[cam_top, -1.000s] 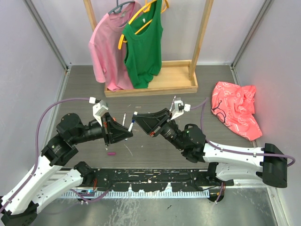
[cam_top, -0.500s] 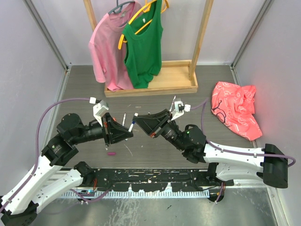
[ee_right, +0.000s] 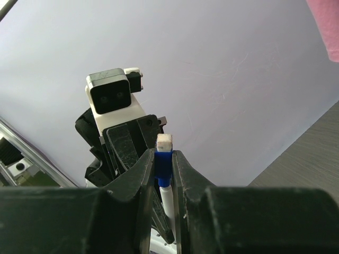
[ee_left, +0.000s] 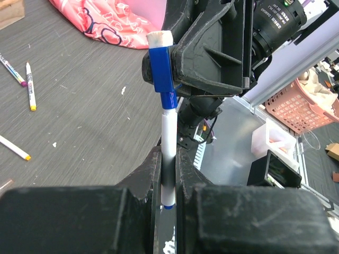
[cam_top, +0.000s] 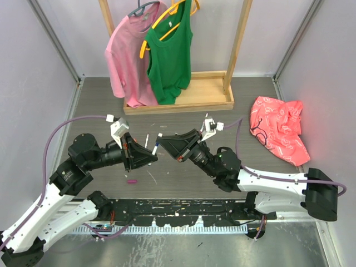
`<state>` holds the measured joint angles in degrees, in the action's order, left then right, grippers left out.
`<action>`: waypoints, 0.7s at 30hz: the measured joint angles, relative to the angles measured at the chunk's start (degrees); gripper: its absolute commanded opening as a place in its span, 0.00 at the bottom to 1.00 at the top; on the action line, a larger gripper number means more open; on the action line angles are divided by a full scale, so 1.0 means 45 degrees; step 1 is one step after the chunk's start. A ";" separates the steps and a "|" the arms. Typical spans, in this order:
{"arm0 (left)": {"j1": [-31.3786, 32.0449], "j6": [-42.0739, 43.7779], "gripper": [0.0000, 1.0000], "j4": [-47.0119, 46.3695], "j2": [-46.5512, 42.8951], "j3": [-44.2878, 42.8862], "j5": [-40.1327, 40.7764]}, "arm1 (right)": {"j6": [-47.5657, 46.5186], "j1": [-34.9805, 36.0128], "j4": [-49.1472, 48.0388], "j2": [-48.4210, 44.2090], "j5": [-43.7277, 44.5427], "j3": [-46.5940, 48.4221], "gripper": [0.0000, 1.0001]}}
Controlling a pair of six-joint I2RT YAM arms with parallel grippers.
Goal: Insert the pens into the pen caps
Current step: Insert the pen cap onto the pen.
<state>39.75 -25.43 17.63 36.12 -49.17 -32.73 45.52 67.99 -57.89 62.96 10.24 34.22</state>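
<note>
- The grey wood-grain table (cam_top: 100,105) carried everything.
- A wooden rack base (cam_top: 206,92) stood at the far middle of it.
- A crumpled red patterned cloth (cam_top: 281,130) lay on the right side, apart from the rack base.
- A white pen (cam_top: 147,139) lay in the middle, and a thin scratch (cam_top: 151,177) lay nearer.
- A small magenta cap (cam_top: 132,181) lay just left of that scratch.
- In the left wrist view, a yellow-tipped pen (ee_left: 30,85) and a purple-tipped pen (ee_left: 13,62) lay close together, with an orange-tipped pen (ee_left: 15,148) apart from them.

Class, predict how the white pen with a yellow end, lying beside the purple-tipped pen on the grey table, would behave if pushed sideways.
The yellow-ended white pen looks round and slim, so it would probably roll on the grey table. It seems light and rigid, likely sliding without bending.
</note>
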 measured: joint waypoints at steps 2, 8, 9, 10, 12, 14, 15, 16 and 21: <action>0.0000 -0.0049 0.00 0.0034 -0.0005 0.0000 0.0097 | 0.0102 -0.0034 -0.0087 0.0078 -0.0024 -0.0005 0.00; 0.0087 -0.0049 0.00 0.0287 -0.0097 -0.0049 0.0549 | 0.0321 -0.0083 -0.0073 0.0165 -0.0073 -0.0015 0.00; 0.0097 -0.0049 0.00 0.0330 -0.0117 -0.0049 0.0617 | 0.0325 -0.0083 -0.0044 0.0165 -0.0073 -0.0019 0.00; 0.0112 -0.0049 0.00 0.0359 -0.0117 -0.0053 0.0670 | 0.0330 -0.0083 0.0010 0.0165 -0.0068 -0.0019 0.00; 0.0141 -0.0044 0.00 0.0495 -0.0117 -0.0063 0.0806 | 0.0330 -0.0083 0.0141 0.0160 -0.0063 -0.0019 0.00; 0.0151 -0.0034 0.00 0.0680 -0.0117 -0.0083 0.0952 | 0.0321 -0.0083 0.0345 0.0160 -0.0063 -0.0015 0.00; 0.0160 -0.0024 0.00 0.0792 -0.0112 -0.0107 0.1035 | 0.0311 -0.0078 0.0471 0.0160 -0.0058 -0.0010 0.00; 0.0165 -0.0005 0.00 0.0908 -0.0112 -0.0126 0.1122 | 0.0301 -0.0078 0.0568 0.0160 -0.0053 -0.0010 0.00; 0.0170 0.0141 0.00 0.1588 0.0107 -0.0534 0.1496 | 0.0005 0.0039 0.1433 0.0087 0.0253 0.0282 0.00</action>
<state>40.51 -24.80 24.77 36.60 -51.57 -26.00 45.54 68.16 -51.44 63.35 11.38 35.48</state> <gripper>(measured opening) 0.090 0.226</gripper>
